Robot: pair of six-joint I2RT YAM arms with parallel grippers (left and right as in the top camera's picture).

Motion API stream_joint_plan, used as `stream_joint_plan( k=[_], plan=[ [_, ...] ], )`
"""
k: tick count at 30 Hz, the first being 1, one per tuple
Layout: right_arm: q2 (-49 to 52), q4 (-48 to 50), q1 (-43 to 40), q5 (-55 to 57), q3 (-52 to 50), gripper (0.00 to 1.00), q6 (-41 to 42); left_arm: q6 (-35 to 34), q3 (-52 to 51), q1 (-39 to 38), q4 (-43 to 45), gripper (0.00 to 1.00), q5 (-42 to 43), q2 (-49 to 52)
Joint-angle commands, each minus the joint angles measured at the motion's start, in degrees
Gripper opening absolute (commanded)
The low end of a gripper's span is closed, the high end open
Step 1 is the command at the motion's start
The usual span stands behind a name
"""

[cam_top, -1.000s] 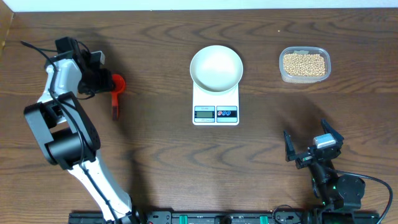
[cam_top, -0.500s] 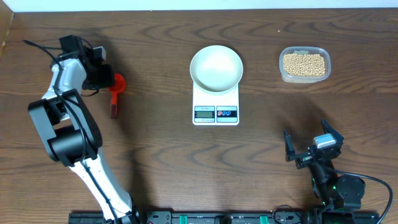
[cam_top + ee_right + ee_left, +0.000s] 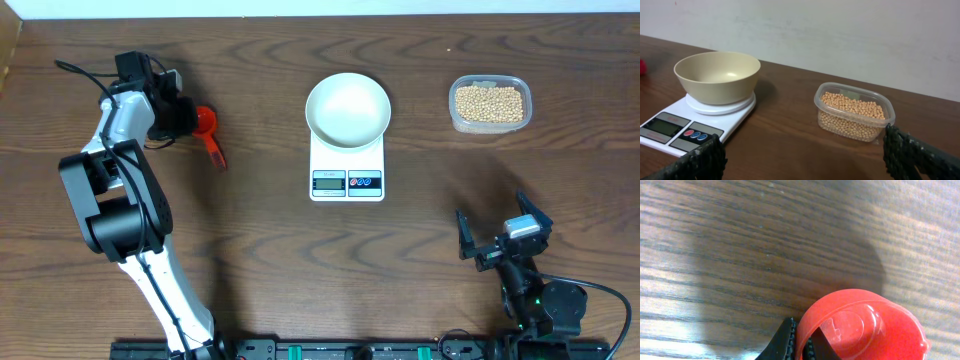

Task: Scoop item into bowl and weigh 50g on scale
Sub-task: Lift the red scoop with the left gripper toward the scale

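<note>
Dark wood counter (image 3: 260, 250), pale wall (image 3: 840, 30) behind. We see empty white bowl (image 3: 348, 108) sitting on scale (image 3: 347, 160), mid-counter. Far right, clear tub (image 3: 490, 128) holds beans (image 3: 489, 103), well apart from bowl. Far left, left end effector (image 3: 180, 120) clamps red scoop (image 3: 206, 122) by cup rim; handle sticks out free. Front right, right end effector (image 3: 497, 228) spread wide, holding nothing. We judge beans light, hard, round, quick to roll and spill: keep scoop level. Scoop likely stiff, slick plastic; rim pinch shallow, handle surer hold.
</note>
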Motion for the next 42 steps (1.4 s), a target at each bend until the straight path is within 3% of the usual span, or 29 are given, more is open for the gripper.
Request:
stream_joint_plan(
  k=[1,13,37,42],
  plan=[
    [-0.37,-0.07,0.46,0.2,-0.24,0.99,-0.81,-8.31,0.11,0.2,0.83,0.07,-0.59,-2.78],
    [-0.37,-0.07,0.46,0.2,-0.24,0.99,-0.81,-21.62,0.11,-1.05,1.25,0.07,9.16,-18.75],
    [-0.37,0.02,0.44,4.42,-0.24,0.99,-2.34,-22.88,0.11,-13.09,3.41,0.07,9.14,-19.39],
    [-0.37,5.73,0.44,1.66,-0.24,0.99,-2.27,-24.37,0.11,-14.29,3.61,0.07,9.11,-19.39]
  ],
)
